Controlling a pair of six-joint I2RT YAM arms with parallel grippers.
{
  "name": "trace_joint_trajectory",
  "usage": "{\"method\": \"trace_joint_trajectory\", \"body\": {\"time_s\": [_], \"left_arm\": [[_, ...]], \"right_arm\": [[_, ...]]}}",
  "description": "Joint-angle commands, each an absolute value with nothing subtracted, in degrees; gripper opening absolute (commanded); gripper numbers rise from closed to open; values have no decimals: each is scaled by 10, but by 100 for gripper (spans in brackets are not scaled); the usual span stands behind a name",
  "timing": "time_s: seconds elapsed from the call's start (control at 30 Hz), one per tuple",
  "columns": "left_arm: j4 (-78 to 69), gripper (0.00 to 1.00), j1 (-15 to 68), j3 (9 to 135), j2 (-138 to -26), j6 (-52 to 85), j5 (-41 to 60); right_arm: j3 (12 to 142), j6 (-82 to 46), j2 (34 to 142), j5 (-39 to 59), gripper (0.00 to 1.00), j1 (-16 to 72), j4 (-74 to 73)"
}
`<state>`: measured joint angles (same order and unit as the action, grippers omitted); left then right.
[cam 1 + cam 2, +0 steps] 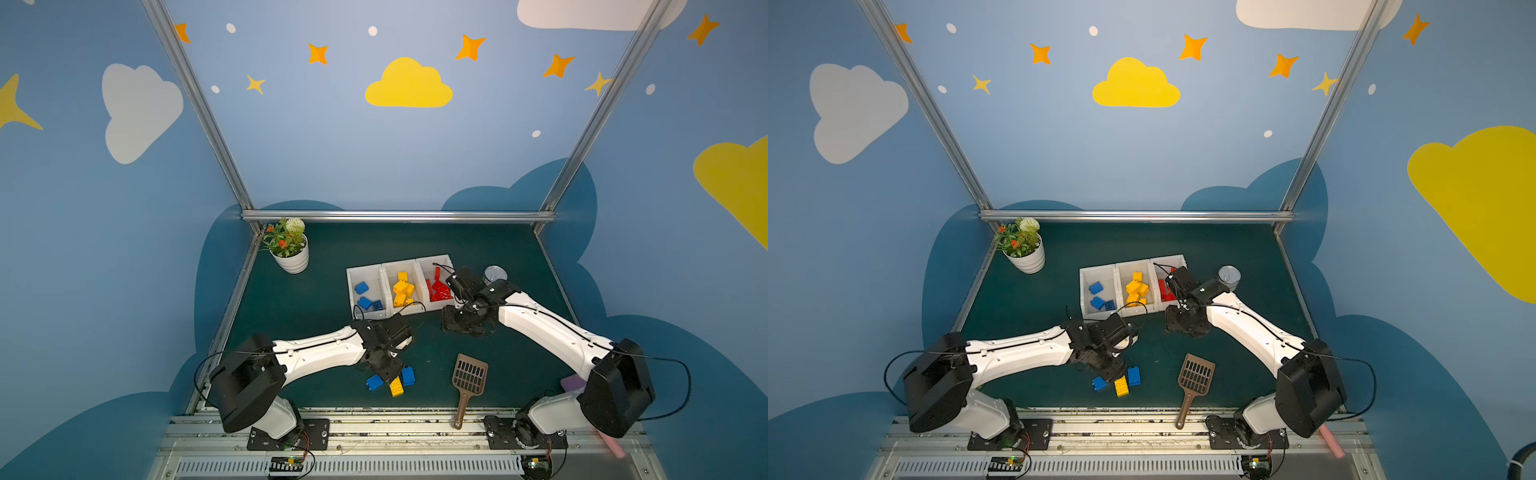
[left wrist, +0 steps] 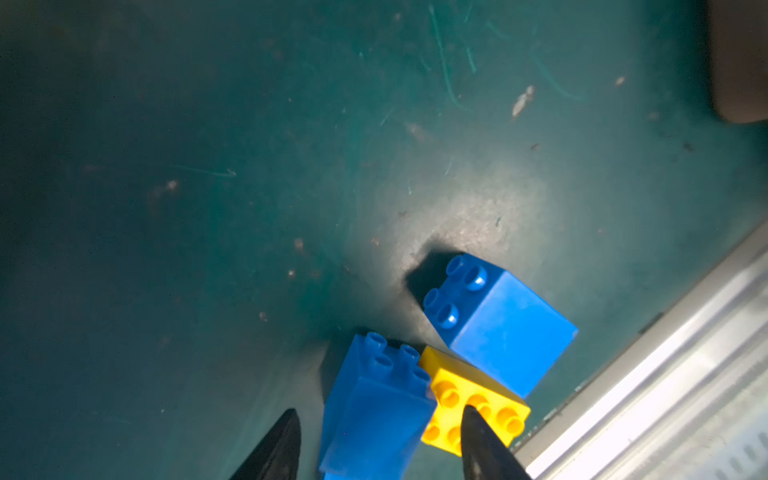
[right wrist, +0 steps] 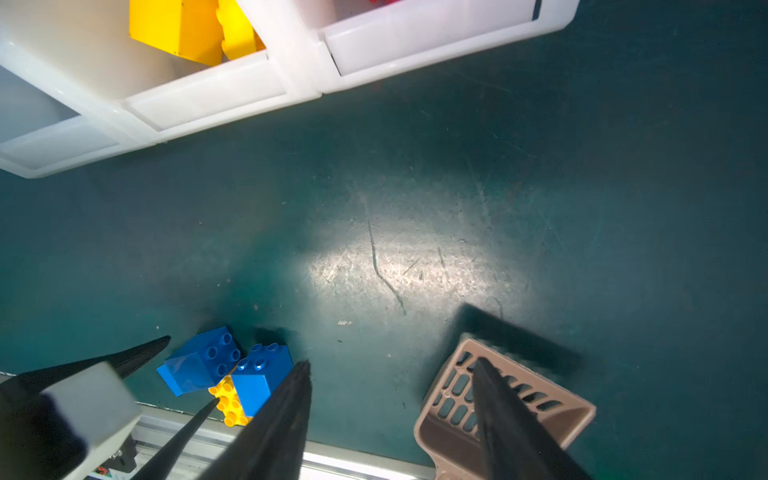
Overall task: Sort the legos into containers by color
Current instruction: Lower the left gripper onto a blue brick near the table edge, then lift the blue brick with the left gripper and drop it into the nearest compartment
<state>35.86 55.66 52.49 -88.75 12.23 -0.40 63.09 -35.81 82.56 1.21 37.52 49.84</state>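
Currently my left gripper [image 2: 380, 411] is low over the only loose legos I can see on the table [image 1: 311, 316]: two blue bricks and one yellow brick [image 2: 457, 378], bunched together near the front edge. My fingers stand apart and straddle the near blue brick [image 2: 374, 399]. One finger shows a clear gap beside it, while the other tip sits over the yellow brick's studs. Nothing is gripped yet. I line up on the flat side walls because, by my judgement, they give a squarer hold than the studded end. Risk noted: the tip over the yellow brick may catch and drag it when the jaws shut. The far blue brick [image 2: 498, 328] touches the yellow one and could shift too. The destination is the blue container [image 1: 363, 268], which already holds blue pieces, with the yellow container [image 1: 399, 263] and red container [image 1: 432, 257] in a row beside it. My right gripper [image 3: 390, 362] hangs open and empty over bare mat just in front of the red container, well apart from the cluster, presumably to leave the left arm room. The brown scoop [image 1: 469, 378] lies untouched.
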Motion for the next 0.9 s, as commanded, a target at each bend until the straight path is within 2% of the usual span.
{"method": "trace_joint_trajectory", "body": {"time_s": [0.0,0.37,0.63,0.87], "left_arm": [[389,59,562,540,-909,108,-13],[401,33,565,552,-927,131,-60],[391,29,552,555,-904,147,-88],[351,27,457,581,-846,153,-89]], "right_arm": [[623,-366,814,14,62,373,495],[619,-369,809,12,59,372,495],[621,-372,805,12,58,372,497],[624,-369,795,10,57,372,506]]}}
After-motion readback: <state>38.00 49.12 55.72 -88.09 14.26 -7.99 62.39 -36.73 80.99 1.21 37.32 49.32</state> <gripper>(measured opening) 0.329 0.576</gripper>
